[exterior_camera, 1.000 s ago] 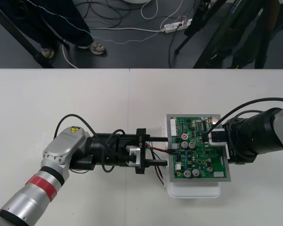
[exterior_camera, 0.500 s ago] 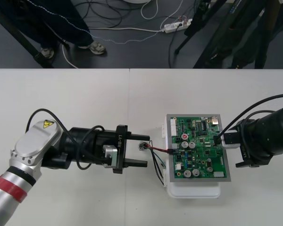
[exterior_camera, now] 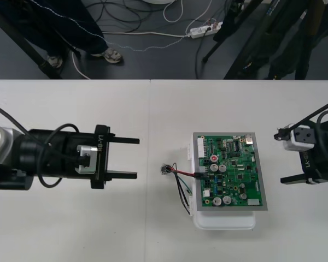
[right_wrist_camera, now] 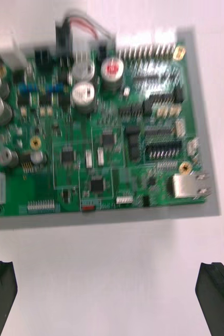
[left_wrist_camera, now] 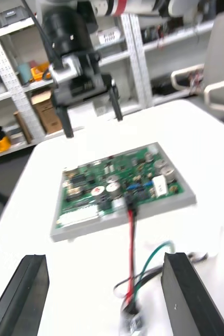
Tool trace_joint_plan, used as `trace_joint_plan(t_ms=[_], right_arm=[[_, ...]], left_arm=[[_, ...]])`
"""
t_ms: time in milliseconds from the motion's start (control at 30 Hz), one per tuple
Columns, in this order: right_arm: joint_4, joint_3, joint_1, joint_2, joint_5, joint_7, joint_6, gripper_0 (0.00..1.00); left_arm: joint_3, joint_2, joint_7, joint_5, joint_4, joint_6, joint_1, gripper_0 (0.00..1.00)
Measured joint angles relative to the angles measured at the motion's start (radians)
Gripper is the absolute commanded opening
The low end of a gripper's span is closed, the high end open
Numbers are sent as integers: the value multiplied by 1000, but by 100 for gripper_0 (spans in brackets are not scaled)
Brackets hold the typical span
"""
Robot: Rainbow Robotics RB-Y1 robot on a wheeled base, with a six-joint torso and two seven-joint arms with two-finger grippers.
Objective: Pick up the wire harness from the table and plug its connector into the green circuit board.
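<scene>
Green board [exterior_camera: 232, 174], thin harness [exterior_camera: 182, 172] seemingly plugged in, left gripper [exterior_camera: 137, 158], right gripper [exterior_camera: 279, 157] gaping

Even, bright light lies over the table [exterior_camera: 153, 109], which reads pale with hardly any shadow; the floor [exterior_camera: 153, 54] beyond it is dim; in the right wrist view the table washes out to white (metal caps [right_wrist_camera: 83, 92] on the circuit board [right_wrist_camera: 101, 157] glint).

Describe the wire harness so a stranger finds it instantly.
On the table, find the green circuit board. From its left edge the wire harness trails onto the table: the only thin red, black and green wires, ending in a round metal socket.
</scene>
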Motion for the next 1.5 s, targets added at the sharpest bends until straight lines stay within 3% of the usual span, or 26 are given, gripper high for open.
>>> trace_joint_plan(t_ms=[200, 500, 967, 1500], right_arm=[[0, -62, 2, 0, -193, 0, 0, 100], [0, -114, 3, 0, -441, 0, 0, 100], [-53, -247, 10, 0, -515, -3, 0, 100], [-60, -259, 11, 0, -562, -52, 0, 100]], left_arm=[[121, 48, 146, -28, -137, 0, 22, 63], [248, 177, 667, -22, -305, 0, 25, 63], [276, 309, 703, 18, -370, 22, 6, 63], [276, 324, 779, -2, -370, 58, -17, 63]])
